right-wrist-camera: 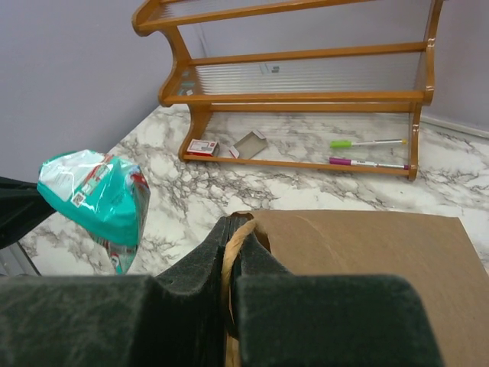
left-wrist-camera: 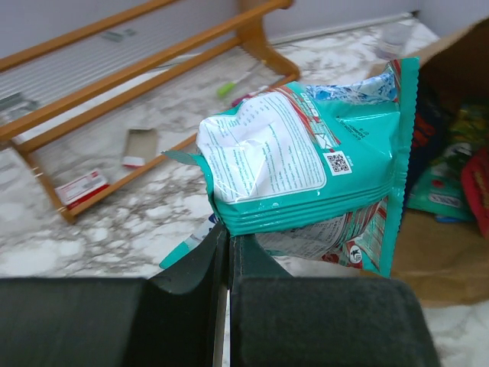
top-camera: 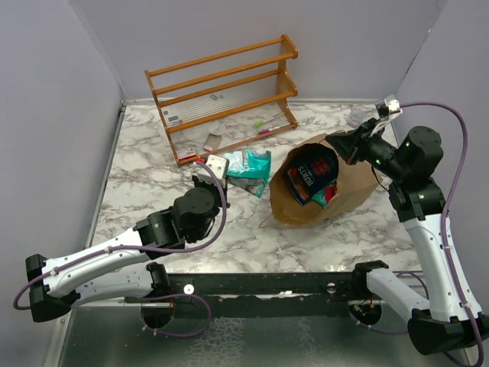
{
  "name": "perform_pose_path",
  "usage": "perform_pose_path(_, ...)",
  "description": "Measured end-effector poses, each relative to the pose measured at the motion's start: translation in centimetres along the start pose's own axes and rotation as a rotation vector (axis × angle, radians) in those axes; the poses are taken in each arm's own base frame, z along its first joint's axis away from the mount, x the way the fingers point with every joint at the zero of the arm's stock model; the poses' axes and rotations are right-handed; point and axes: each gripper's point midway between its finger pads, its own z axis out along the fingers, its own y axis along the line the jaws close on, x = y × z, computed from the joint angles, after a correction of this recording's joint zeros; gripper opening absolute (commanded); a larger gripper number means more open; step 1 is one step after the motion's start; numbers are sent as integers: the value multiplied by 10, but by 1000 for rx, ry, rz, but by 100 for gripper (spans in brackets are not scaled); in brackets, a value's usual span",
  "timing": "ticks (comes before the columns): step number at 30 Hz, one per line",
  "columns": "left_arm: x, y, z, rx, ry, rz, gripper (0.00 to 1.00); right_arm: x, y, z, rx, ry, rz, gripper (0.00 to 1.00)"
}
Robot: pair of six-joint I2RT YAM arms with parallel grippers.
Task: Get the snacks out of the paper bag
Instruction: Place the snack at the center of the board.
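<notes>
My left gripper pinches 1 edge of teal packet, frame centre; I fear they slip. My right gripper pinches bag rim; a tug could tip it.

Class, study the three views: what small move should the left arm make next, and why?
Probably lower the teal packet onto the table and open the left gripper. The packet is pinched in it, already outside the paper bag, whose rim the right gripper holds, with more snacks inside.
</notes>
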Motion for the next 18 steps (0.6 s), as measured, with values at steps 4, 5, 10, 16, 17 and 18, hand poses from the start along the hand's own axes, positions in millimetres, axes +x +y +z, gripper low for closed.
perform_pose_path(4,7,36,3,-202,26,-6,0,-1,-1,0,6,-3,-1,2)
perform_pose_path(5,11,45,7,-252,47,-12,0,-1,-1,0,7,-4,-1,2)
perform_pose_path(10,43,103,28,-465,162,-68,0,-1,-1,0,8,-4,-1,2)
perform_pose_path(16,96,153,34,-602,292,-165,0,-1,-1,-1,8,-4,-1,2)
perform_pose_path(17,103,155,34,-606,312,-175,0,-1,-1,-1,8,-5,-2,2)
perform_pose_path(18,112,159,34,-615,336,-190,0,-1,-1,-1,8,-6,-2,2)
